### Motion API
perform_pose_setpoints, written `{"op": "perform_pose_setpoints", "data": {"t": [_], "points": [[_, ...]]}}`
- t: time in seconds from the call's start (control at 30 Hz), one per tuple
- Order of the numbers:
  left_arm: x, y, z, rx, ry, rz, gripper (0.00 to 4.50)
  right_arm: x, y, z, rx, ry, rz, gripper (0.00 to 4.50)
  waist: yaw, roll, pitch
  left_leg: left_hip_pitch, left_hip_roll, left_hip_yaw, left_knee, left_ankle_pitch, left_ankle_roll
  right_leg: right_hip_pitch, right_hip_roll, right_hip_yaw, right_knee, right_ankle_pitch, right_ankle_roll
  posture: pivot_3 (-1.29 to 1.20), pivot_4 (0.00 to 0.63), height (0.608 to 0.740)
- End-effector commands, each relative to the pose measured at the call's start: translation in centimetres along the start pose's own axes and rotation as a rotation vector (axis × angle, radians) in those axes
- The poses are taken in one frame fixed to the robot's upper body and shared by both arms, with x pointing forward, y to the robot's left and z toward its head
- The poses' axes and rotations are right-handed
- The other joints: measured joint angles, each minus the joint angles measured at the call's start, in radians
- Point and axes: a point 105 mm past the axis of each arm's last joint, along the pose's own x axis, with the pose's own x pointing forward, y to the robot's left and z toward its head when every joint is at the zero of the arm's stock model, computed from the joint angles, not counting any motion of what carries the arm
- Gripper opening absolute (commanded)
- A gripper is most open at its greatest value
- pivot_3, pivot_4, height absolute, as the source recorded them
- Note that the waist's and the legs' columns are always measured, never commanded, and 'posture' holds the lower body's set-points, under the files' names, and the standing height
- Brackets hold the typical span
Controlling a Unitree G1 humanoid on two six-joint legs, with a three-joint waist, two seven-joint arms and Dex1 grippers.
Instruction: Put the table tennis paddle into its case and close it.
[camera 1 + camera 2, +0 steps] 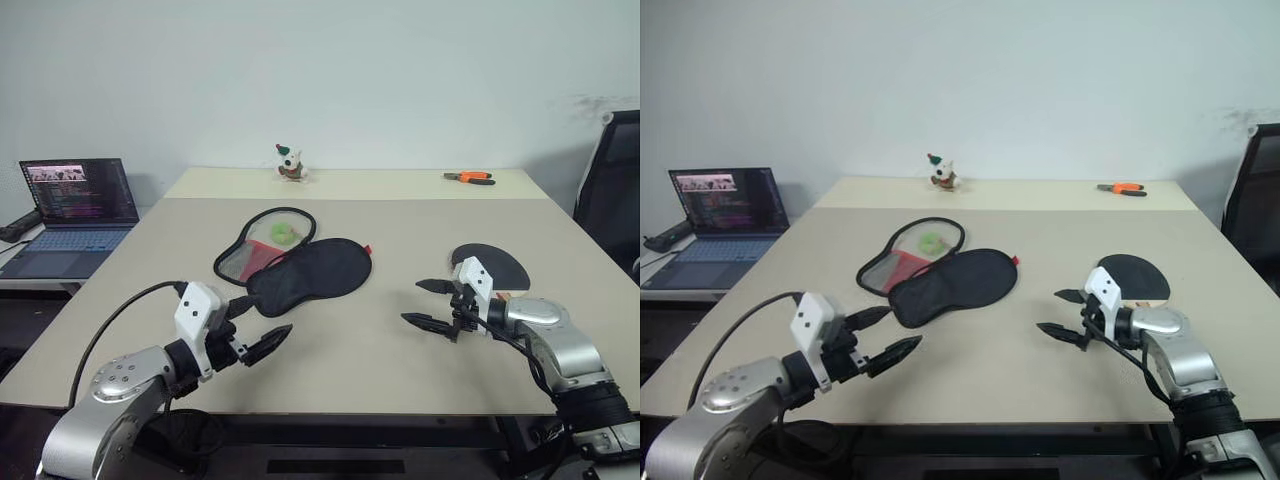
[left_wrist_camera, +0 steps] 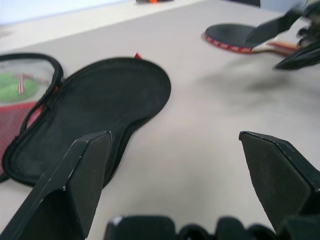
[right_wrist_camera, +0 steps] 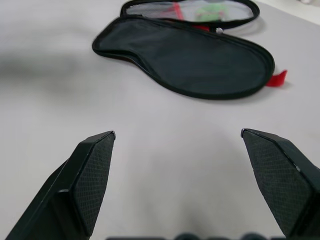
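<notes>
The right gripper point(image 1: 432, 302) hangs over the table point(image 1: 400, 230) with its two black fingers spread wide and nothing between them, pointing inward, and the table tennis paddle point(image 1: 492, 268) lies flat just behind it, black rubber up, its handle mostly hidden by the wrist. The left gripper point(image 1: 252, 325) is likewise released and empty, hovering near the front edge just short of the case point(image 1: 300, 265), which lies unzipped and spread in two halves, the black one nearer and the mesh-and-red one beyond it. The step in hand looks to be fetching the paddle, so the right gripper would do well to turn back toward the handle and pinch it there, since the blade lies too flat to catch; the left could steady the near half of the case while the paddle slides in. Nothing lies between paddle and case. A small toy figure point(image 1: 290, 163) and orange-handled pliers point(image 1: 469, 178) sit well apart at the far edge, and an open laptop point(image 1: 70, 212) stands on a side surface to the left, none in the way
</notes>
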Motion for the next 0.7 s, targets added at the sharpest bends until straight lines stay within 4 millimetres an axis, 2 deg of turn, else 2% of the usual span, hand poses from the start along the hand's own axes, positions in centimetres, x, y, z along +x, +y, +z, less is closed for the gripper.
{"op": "perform_pose_setpoints", "data": {"t": [0.03,0.13,0.3,0.47,0.53,0.7], "points": [[0.2,0.1,0.8,0.028,-0.041,-0.006,4.5,-0.4,0.6,1.3,-0.013,-0.025,0.017,4.44,0.0,0.0,0.0,0.0,0.0,0.0,0.0,0.0,0.0,0.0,0.0,0.0,0.0,0.0,0.0,0.0,0.15,0.74],[0.7,0.5,-0.1,0.056,-0.02,-0.014,4.5,0.4,1.4,1.6,0.003,-0.036,0.023,4.44,0.0,0.0,0.0,0.0,0.0,0.0,0.0,0.0,0.0,0.0,0.0,0.0,0.0,0.0,0.0,0.0,0.15,0.74],[1.4,1.5,-0.6,0.059,-0.009,-0.023,4.5,2.3,5.0,3.5,0.064,-0.109,0.135,4.44,-0.001,0.0,0.0,0.0,0.001,0.0,0.0,0.0,0.0,0.0,0.0,0.0,0.0,0.0,0.0,0.0,0.15,0.74],[1.5,2.9,-1.5,0.085,0.031,-0.04,4.5,3.3,6.2,3.9,0.079,-0.137,0.116,4.44,0.0,0.0,0.0,0.0,0.0,0.0,0.0,0.0,0.0,0.0,0.0,0.0,0.0,0.0,0.0,0.0,0.15,0.74],[2.1,3.6,-1.7,0.092,0.061,-0.074,4.5,3.0,5.9,4.4,0.087,-0.158,0.115,4.44,0.0,0.0,0.0,0.0,0.0,0.0,0.0,0.0,0.0,0.0,0.0,0.0,0.0,0.0,0.0,0.0,0.15,0.74],[2.2,6.5,-2.6,0.12,0.124,-0.079,4.5,3.1,6.6,6.0,0.07,-0.176,0.137,4.44,0.0,0.0,0.0,0.0,0.0,0.0,0.0,0.0,0.0,0.0,0.0,-0.002,0.0,0.0,0.0,0.0,0.15,0.74]]}}
